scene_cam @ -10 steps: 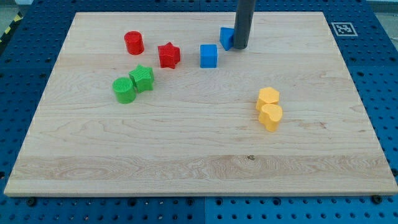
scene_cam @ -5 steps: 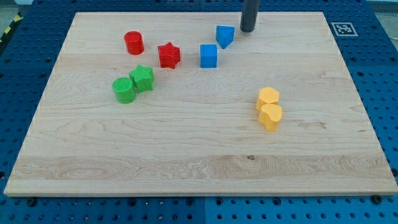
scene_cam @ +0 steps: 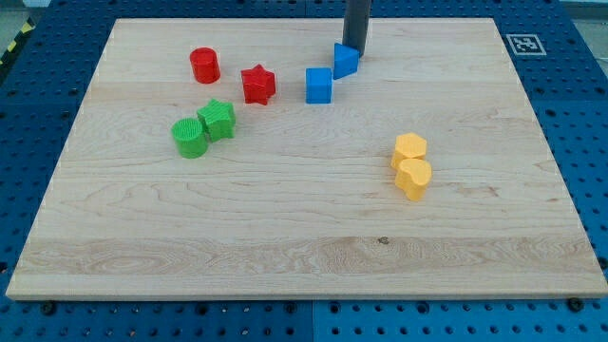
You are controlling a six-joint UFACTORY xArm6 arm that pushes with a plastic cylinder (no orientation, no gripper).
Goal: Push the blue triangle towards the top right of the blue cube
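Note:
The blue triangle [scene_cam: 345,61] lies near the view's top, just up and right of the blue cube [scene_cam: 319,85], close to it. My tip [scene_cam: 355,48] stands right behind the triangle, at its upper right edge, apparently touching it. The rod rises out of the view's top.
A red cylinder [scene_cam: 204,65] and a red star [scene_cam: 257,84] lie left of the cube. Two green blocks [scene_cam: 203,128] sit together lower left. Two yellow blocks [scene_cam: 411,164] sit together at centre right. The wooden board [scene_cam: 285,237] ends close behind my tip.
My tip left the triangle's right side, went up and right, then came back left to the triangle's upper edge. The triangle has barely shifted.

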